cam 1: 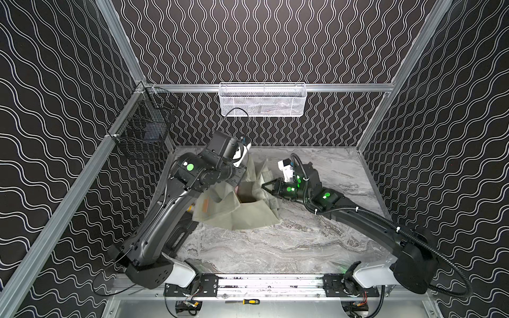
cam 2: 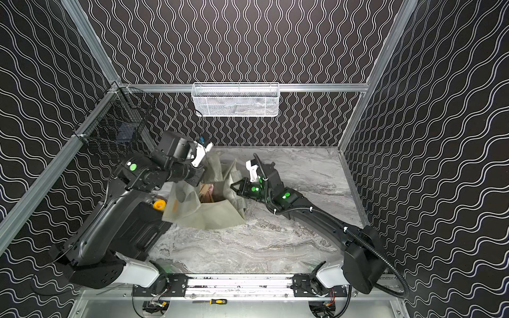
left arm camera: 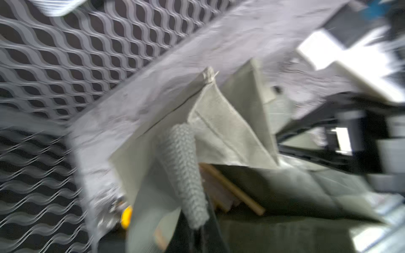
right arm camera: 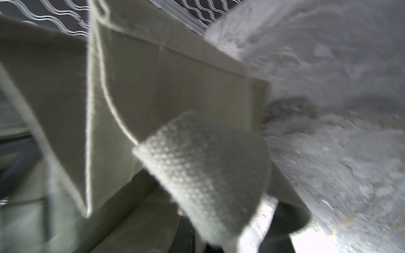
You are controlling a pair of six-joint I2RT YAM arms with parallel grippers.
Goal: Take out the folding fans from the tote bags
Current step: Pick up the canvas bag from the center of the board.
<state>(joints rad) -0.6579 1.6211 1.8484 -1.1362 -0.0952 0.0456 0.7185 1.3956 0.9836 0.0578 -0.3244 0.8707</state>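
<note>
The task looks barely begun. The bag (cam 1: 249, 217) sits slumped on the surface (cam 1: 289, 247) between the two tools, its mouth pulled open between them. The left tool (left arm camera: 182, 149) is closed and pinches one of the bag's handles, a textured woven strap. In both top views that tool is hidden under its own arm. The right tool (cam 1: 264, 184) is also closed, clamped on the other handle of the bag, and its wrist view shows the woven strap held in the fingertips.

The fans (cam 2: 207, 192) are inside the bag, just past the left tool and down in the opening. They show as light wooden sticks with a pink touch, and one stick (left arm camera: 232, 190) is clear in the left wrist view. How many there are cannot be told. No fan lies out on the surface, so by my reading every fan has yet to come out, and neither tool is free to reach in.

No writing can be read anywhere. The bag carries a small orange mark (cam 1: 205, 205), too small and blurred to make out.
</note>
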